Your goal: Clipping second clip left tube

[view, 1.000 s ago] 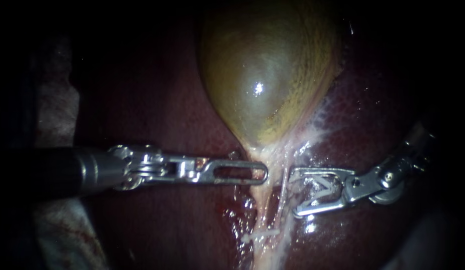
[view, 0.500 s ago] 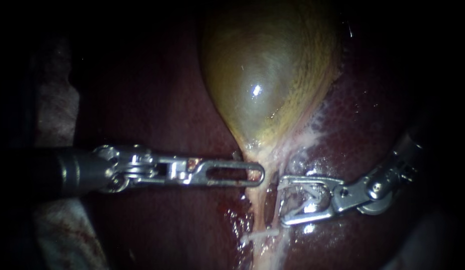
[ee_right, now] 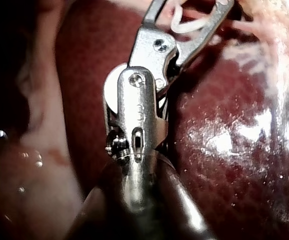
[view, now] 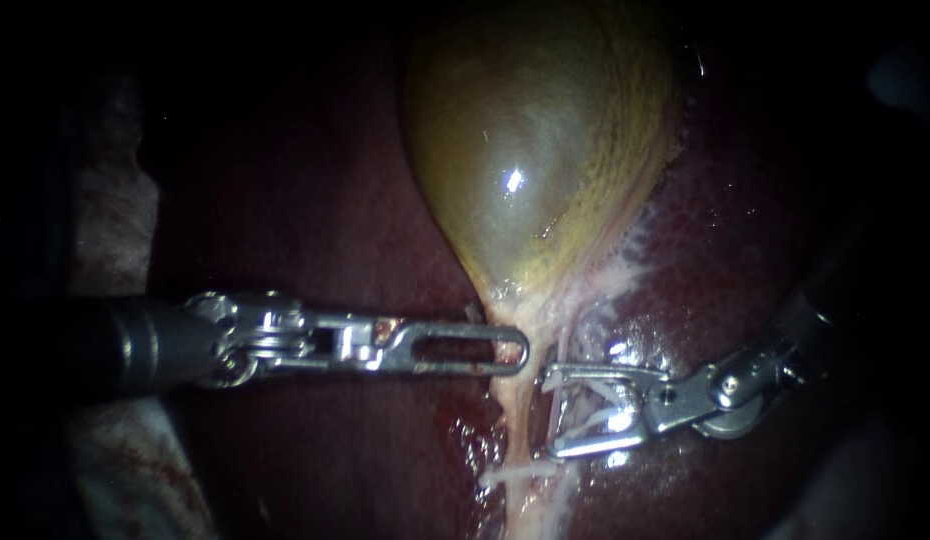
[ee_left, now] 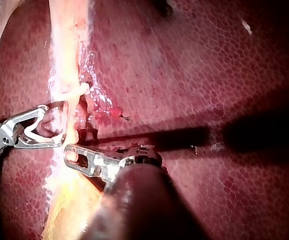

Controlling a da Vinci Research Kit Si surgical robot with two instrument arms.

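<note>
Left tube [view: 517, 412]: hangs below the gallbladder [view: 535, 150], first clip [view: 520, 467] across it lower down | your right instrument [view: 552, 412] is nearer than a second ago, its pincer spread around the loaded clip [view: 603, 412], tips at the tube's right edge, so closing looks near | your left instrument [view: 485, 350] lies level, pincer clenched on the neck tissue.

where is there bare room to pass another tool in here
Bare liver lies open left of the gallbladder above the left instrument, and right of it above the right instrument. Crowded: the tube under the gallbladder, where both instruments meet, the right one carrying an open clip, a set clip just below.
</note>
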